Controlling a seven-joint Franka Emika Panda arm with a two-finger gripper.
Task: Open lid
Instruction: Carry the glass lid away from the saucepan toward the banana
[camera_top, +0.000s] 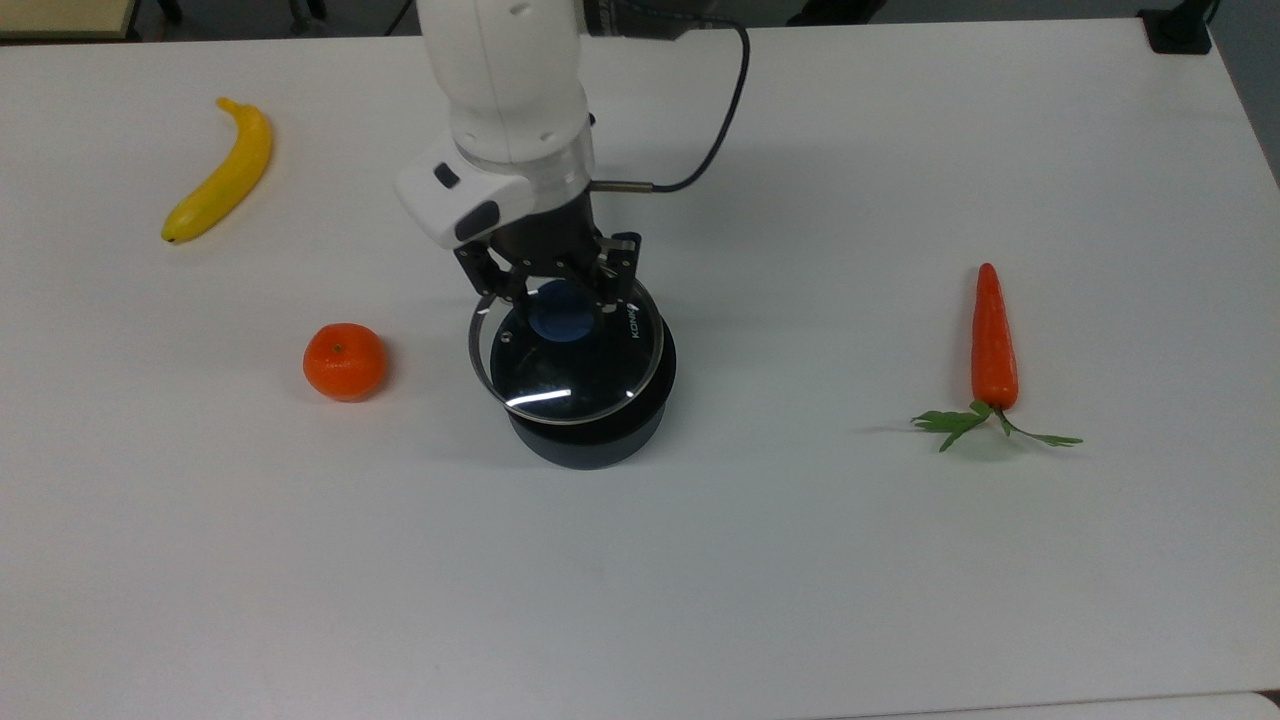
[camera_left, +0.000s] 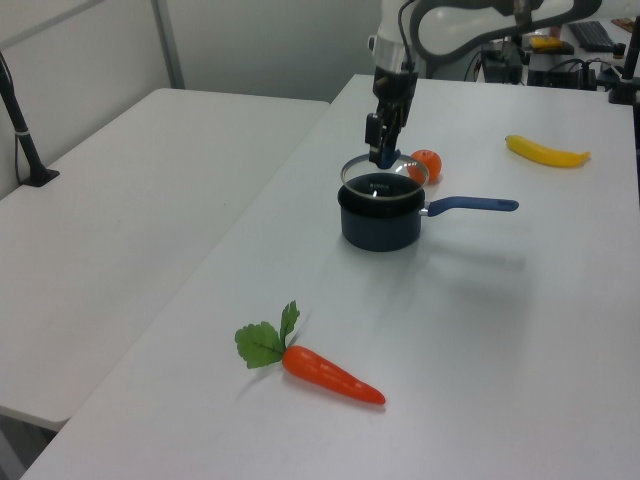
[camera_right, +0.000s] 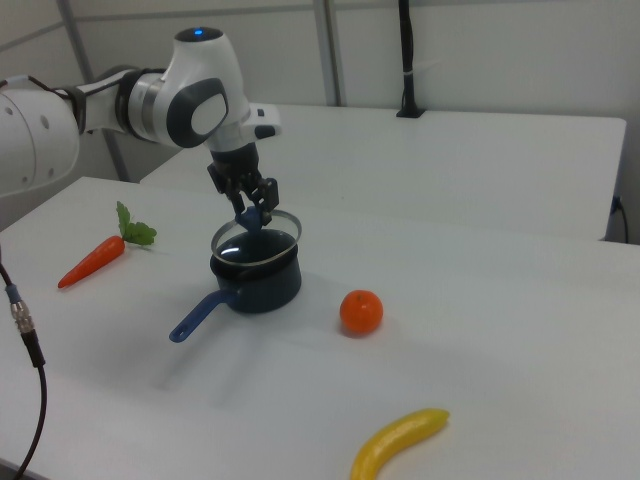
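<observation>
The round glass lid (camera_top: 566, 362) (camera_left: 384, 177) (camera_right: 258, 232) hangs a little above the dark saucepan (camera_top: 590, 425) (camera_left: 379, 222) (camera_right: 259, 281), clear of its rim. My gripper (camera_top: 562, 300) (camera_left: 386, 156) (camera_right: 251, 214) is shut on the lid's blue knob (camera_top: 560, 318). In the top view the lid is offset toward the top view's left of the pan, with white lettering near its right rim. The pan's long blue handle (camera_left: 470, 206) (camera_right: 199, 313) lies level above the white table; in the top view the arm hides it.
On the white table (camera_top: 800, 560) lie an orange (camera_top: 344, 361) close to the pan on the top view's left, a banana (camera_top: 222, 172) at the far left, and a carrot (camera_top: 994, 340) with green leaves at the right. A black cable (camera_top: 720, 130) loops beside the arm.
</observation>
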